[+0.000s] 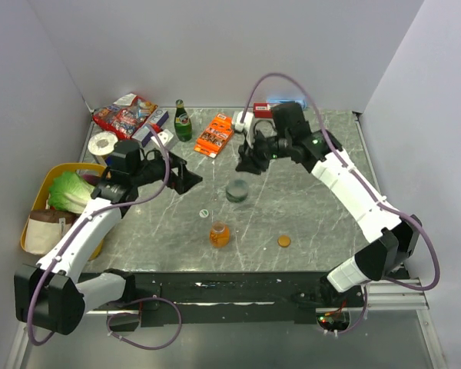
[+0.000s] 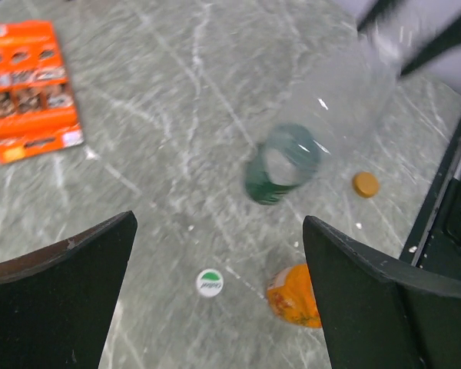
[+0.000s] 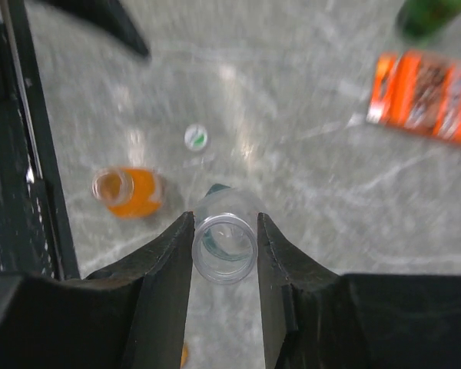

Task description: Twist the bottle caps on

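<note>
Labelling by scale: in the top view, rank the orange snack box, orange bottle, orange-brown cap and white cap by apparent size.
1. orange snack box
2. orange bottle
3. orange-brown cap and white cap: these look alike, so they are left unranked.

Orange bottle point(image 1: 219, 234): squat, upright, uncapped, front centre.
Grey-green bottle point(image 1: 237, 191): translucent, upright, uncapped, just behind.
White cap point(image 1: 203, 212): flat, left.
Orange-brown cap point(image 1: 283, 241): flat, right.
</note>
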